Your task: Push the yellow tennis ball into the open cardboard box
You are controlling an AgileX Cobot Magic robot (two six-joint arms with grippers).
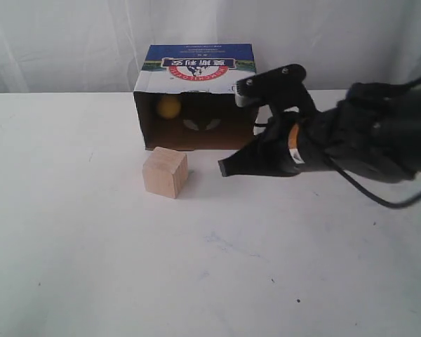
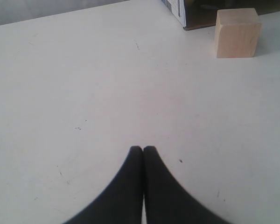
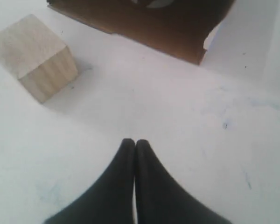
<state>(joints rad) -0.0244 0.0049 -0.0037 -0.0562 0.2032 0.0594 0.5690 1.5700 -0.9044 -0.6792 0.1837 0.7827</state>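
Note:
The yellow tennis ball [image 1: 169, 107] lies inside the open cardboard box [image 1: 196, 67], at the back left of its dark inside. The box lies on its side on the white table, mouth facing the camera; its brown floor [image 3: 154, 28] shows in the right wrist view. My right gripper [image 1: 224, 169] is shut and empty, well above the table just in front of the box's mouth, right of the wooden cube. In its own view the right gripper [image 3: 134, 142] shows closed fingertips. My left gripper [image 2: 143, 149] is shut on nothing over bare table and does not show in the exterior view.
A pale wooden cube [image 1: 165, 173] stands on the table in front of the box's left corner; this cube [image 3: 35, 56] also shows in the right wrist view, and the same cube [image 2: 237, 32] sits by the box corner in the left wrist view. White curtain behind the table.

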